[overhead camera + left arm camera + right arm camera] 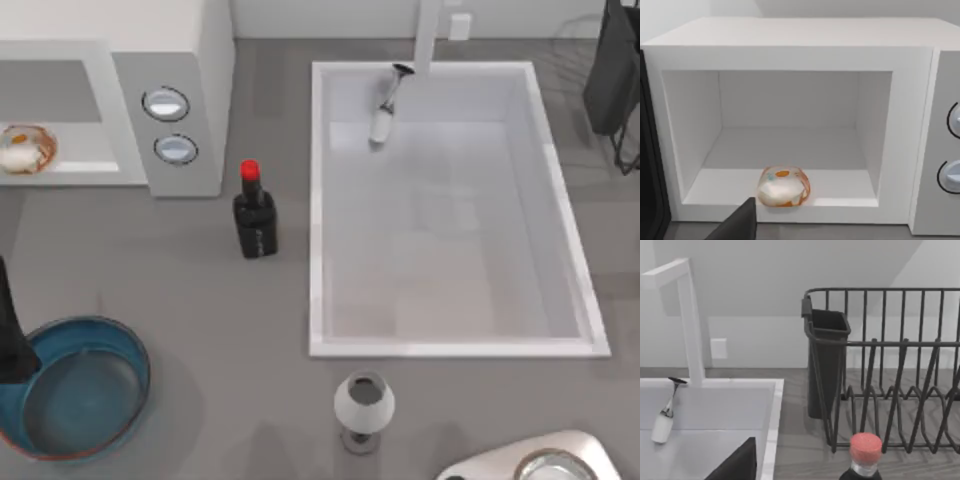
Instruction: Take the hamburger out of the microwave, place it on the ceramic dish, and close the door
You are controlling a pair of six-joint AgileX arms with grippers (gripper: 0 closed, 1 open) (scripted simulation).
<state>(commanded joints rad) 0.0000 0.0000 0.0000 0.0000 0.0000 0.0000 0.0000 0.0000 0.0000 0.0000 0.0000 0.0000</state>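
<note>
The microwave (170, 60) stands at the table's back left, its cavity uncovered. Inside, the hamburger (22, 150) lies near the front lip of the cavity floor, a cream lump with orange marks (783, 186). A dark panel (649, 150) stands at the side of the opening, and I take it for the swung-out door. My left gripper (739, 224) shows as a dark tip just outside the opening, a little short of the hamburger. My left arm (10, 340) rises at the left edge, over the rim of the blue ceramic dish (120, 345). My right gripper (737, 465) shows as a dark tip.
A black bottle with a red cap (254, 215) stands right of the microwave. The white sink (318, 200) fills the middle right, with a faucet (428, 35) behind it. A grey-white goblet (363, 405) stands near the front edge. A dark dish rack (880, 370) sits at the back right.
</note>
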